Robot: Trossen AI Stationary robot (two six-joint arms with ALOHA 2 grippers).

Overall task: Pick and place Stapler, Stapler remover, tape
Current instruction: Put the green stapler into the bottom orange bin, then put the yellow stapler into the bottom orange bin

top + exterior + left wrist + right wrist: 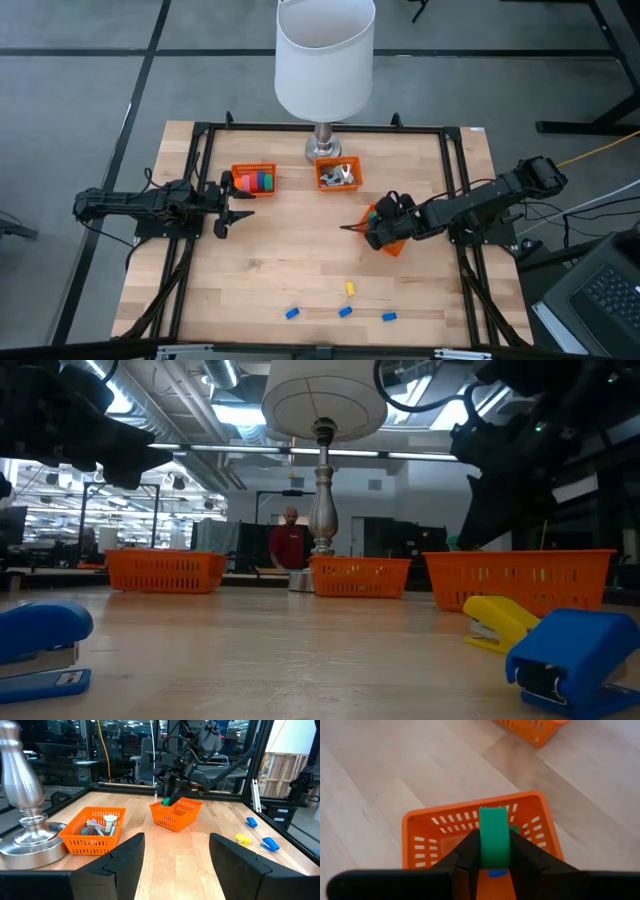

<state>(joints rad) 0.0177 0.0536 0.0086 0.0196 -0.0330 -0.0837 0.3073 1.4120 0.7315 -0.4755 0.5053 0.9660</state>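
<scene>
Right gripper (494, 851): fingers pinching a green stapler (494, 836) over the right basket (422, 827) | Left gripper (175, 857): fingers spread, beside the tape basket (252, 180) | Tape (262, 182): in that basket | Blue staplers (344, 312), yellow stapler (350, 289): on counter (290, 250)

A large open lab: ceiling strip lights (150, 435), equipment racks (60, 525), framed wooden table (300, 260).

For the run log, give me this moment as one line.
right gripper: shut on green stapler, over right basket | left gripper: open, idle by tape basket
</scene>
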